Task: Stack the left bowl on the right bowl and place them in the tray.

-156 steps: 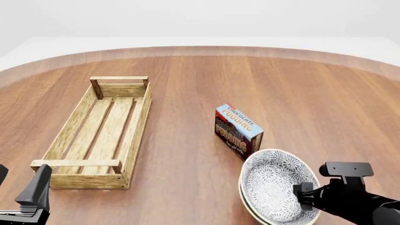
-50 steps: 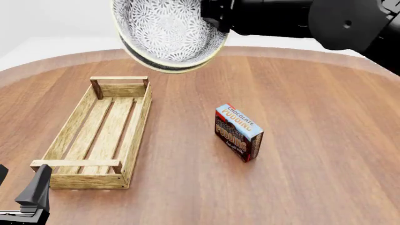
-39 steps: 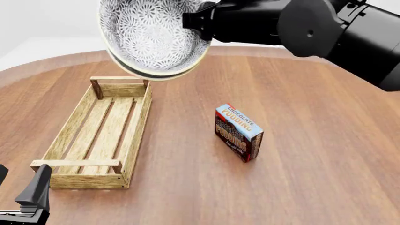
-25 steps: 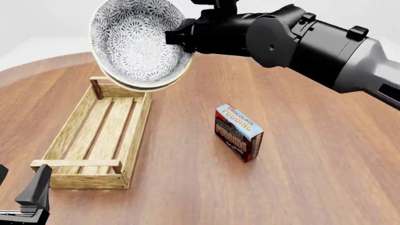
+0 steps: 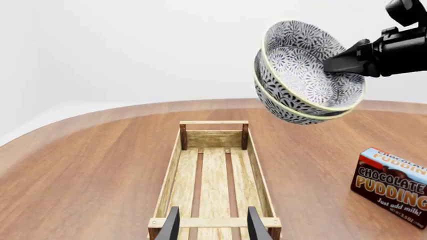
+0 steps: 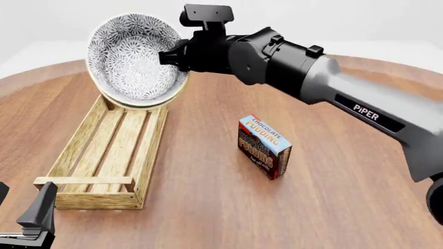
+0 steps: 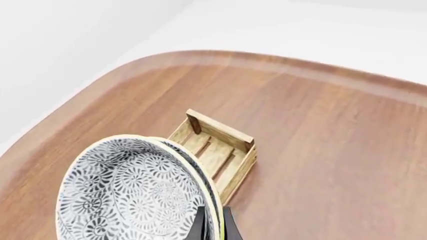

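The right arm carries the word "PiPER" in white on its grey sleeve, and the blue-and-brown box standing on the table reads "CHOCOLATE PUDDING"; the left wrist view also shows a smaller line on it, "Just add milk!". That box stands well to the right of the tray, apart from it, and nothing lies between the two. The tray is a long light-wood crate with slatted bottom, resting on the table left of centre with its long side running away from the arms. The two bowls, patterned grey and white and nested one inside the other, are held in the air, tilted so that their hollow faces the front camera, above the far end of the tray and clear of it. The right gripper is clamped on their rim at the right side. The left gripper hangs low near the tray's near end, its fingers spread apart, holding nothing.
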Robot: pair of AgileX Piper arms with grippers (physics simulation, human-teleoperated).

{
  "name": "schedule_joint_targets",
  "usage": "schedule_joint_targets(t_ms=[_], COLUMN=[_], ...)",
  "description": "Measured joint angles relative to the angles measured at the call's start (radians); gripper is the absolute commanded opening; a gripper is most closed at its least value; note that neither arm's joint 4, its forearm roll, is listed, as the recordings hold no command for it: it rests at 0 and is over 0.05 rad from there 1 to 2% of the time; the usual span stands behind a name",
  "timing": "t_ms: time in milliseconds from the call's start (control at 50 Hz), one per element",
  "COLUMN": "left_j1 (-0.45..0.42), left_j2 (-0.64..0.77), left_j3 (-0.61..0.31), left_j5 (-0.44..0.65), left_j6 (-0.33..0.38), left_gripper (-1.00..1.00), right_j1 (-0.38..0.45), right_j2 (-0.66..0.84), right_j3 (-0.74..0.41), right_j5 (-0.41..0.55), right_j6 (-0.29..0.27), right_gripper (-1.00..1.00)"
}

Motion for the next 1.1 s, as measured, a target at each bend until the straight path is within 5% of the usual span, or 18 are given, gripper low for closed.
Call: schedule_joint_targets(t_ms=[320,780,1100], left_j1=[0.0,0.0,0.0], left_j2=[0.0,0.0,0.0], left_j3=[0.0,0.0,0.0], left_j5=[0.0,0.0,0.0], left_j6=[0.0,0.0,0.0], left_gripper=[1.0,1.0,1.0], right_j1=[0.021,0.048,0.059], right_j2=[0.154,0.438,0.572], right_j3=[-0.151,-0.539,-0.711], right_j5=[0.016,0.168,0.253], right_j6=[0.011,-0.005,-0.037], right_gripper=[-1.0,-1.0,-1.0])
